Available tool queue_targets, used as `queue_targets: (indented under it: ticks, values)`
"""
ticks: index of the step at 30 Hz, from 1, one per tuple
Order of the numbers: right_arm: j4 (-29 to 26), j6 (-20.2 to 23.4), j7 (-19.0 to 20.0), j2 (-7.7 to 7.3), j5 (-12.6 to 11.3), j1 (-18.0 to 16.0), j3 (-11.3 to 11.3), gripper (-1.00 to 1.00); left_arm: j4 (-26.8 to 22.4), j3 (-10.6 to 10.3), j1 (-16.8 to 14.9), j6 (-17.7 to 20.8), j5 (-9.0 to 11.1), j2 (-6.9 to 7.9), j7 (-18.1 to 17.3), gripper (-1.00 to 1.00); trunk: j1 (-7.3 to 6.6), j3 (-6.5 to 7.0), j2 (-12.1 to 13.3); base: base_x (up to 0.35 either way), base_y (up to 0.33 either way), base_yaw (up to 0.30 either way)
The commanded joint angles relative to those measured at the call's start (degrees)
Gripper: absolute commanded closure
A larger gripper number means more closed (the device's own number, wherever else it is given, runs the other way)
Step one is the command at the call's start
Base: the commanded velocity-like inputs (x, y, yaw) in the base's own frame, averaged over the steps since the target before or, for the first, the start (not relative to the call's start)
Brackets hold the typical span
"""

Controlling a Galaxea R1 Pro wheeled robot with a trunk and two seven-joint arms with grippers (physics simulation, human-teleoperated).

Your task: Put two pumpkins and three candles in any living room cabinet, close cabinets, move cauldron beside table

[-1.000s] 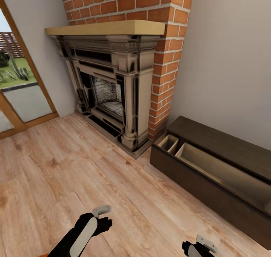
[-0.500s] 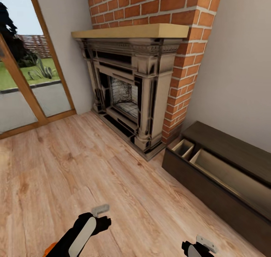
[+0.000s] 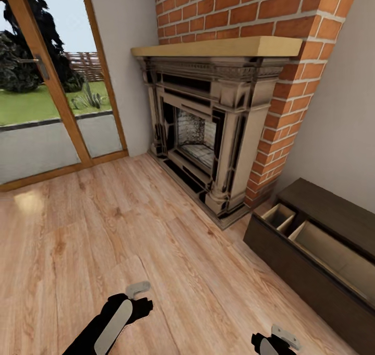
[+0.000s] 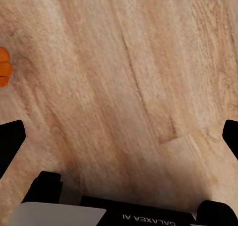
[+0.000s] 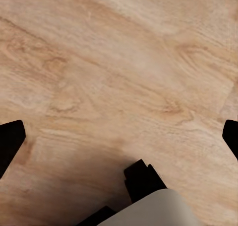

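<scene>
Left wrist view catches the 1 task item close at hand: a sliver of orange, ribbed surface, most likely a pumpkin [image 4: 4,67], cut off by the frame's edge and sitting on the wood floor [image 4: 124,77]. Too little shows to give its long axis or stem direction. It lies beside the left gripper [image 4: 119,131], not between the fingers, whose dark tips sit wide apart at both edges of the frame with only floorboards between them, so this hand is released and empty. The right wrist view gives the same reading for the right gripper [image 5: 119,131]: fingers [image 5: 11,136] spread, bare planks under them, nothing held.

The head view adds what neither wrist camera offers: the cabinet [image 3: 312,261], low and dark brown, stands against the wall to the robot's right, just beside the brick fireplace [image 3: 213,131], with its top compartments open and pale inside. A glass door [image 3: 47,105] to the garden fills the far left. Both arms hang low at the bottom of the frame.

My judgement: the left arm is the nearer one for that orange object, and the cabinet is on the opposite side, so any pick would be followed by a turn to the right.
</scene>
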Motion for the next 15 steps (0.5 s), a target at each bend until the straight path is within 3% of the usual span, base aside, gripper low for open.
queue_targets:
  ticks: [1,6,15]
  values:
    - [-0.2,0.4,-0.5,-0.08,-0.3,0.0,0.5,-1.0,-0.1,-0.2,-0.1,0.0,0.6,0.06,0.6,-1.0,0.02,0.01,0.0,0.259,0.152,0.263]
    - [-0.2,0.4,-0.5,-0.08,-0.3,0.0,0.5,-1.0,-0.1,-0.2,-0.1,0.0,0.6,0.06,0.6,-1.0,0.02,0.28,0.0,0.151,0.074,0.263]
    - [-0.2,0.4,-0.5,-0.08,-0.3,0.0,0.5,-1.0,-0.1,-0.2,-0.1,0.0,0.6,0.06,0.6,-1.0,0.02,0.77,0.0,0.012,0.005,0.263]
